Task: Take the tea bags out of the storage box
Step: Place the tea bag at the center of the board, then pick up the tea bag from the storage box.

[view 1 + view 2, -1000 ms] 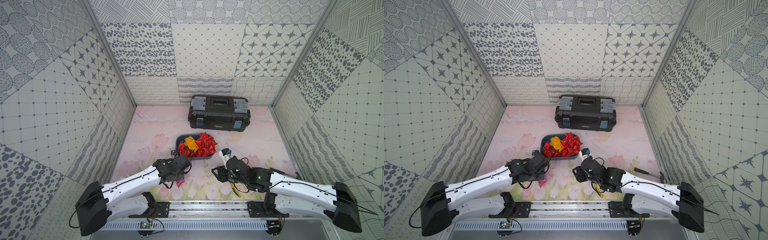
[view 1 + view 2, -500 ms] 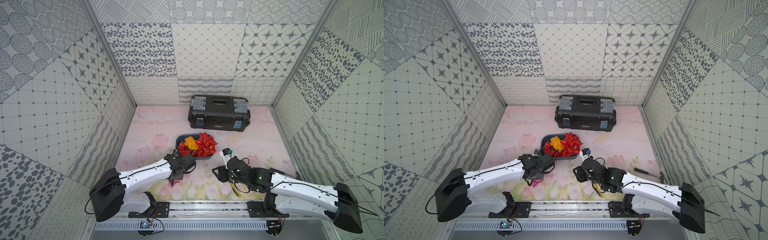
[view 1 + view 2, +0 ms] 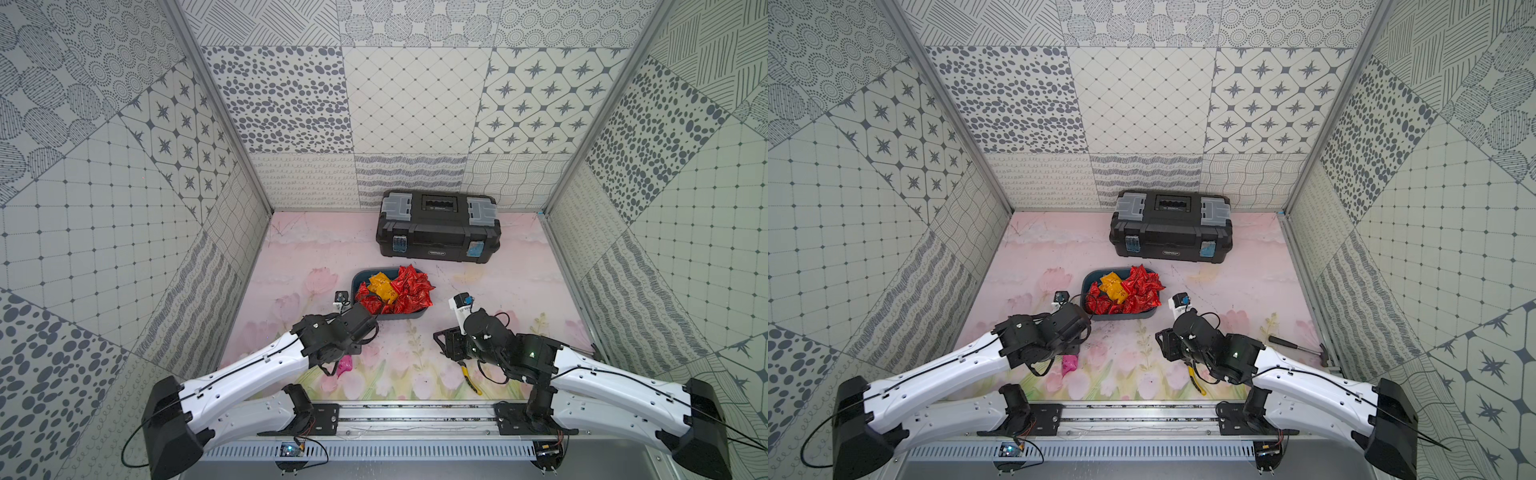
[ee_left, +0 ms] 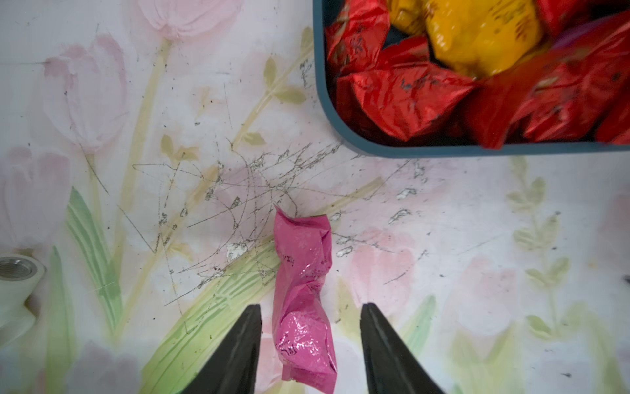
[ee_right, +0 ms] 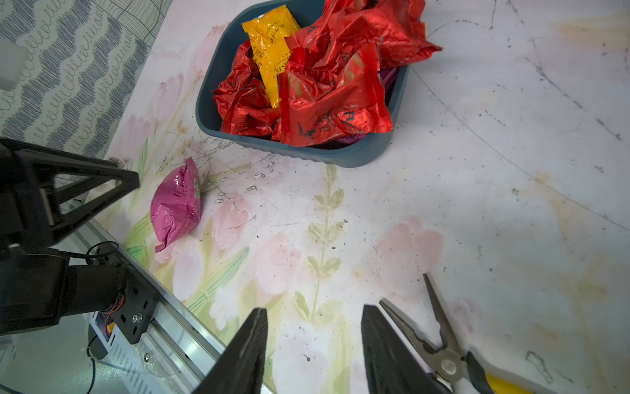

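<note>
The teal storage box [image 3: 403,316] [image 3: 1125,316] sits mid-table, piled with red tea bags [image 3: 409,286] [image 3: 1142,286] and a yellow one [image 3: 382,286] [image 5: 271,44]. One pink tea bag [image 3: 345,365] [image 3: 1069,365] [image 4: 301,296] [image 5: 175,204] lies on the table in front of the box's left corner. My left gripper [image 4: 311,306] is open just over it, a finger on each side and touching neither. My right gripper [image 5: 315,307] is open and empty, low over the table to the right of the box [image 5: 306,153].
Yellow-handled pliers [image 5: 439,351] [image 3: 471,380] lie right beside my right gripper. A black toolbox [image 3: 438,230] stands at the back wall. A hammer [image 3: 1300,347] lies by the right wall. A white fitting [image 4: 17,290] sits left of the pink bag.
My left gripper has opened above the pink tea bag, which lies on the table. The right arm has hardly moved.
</note>
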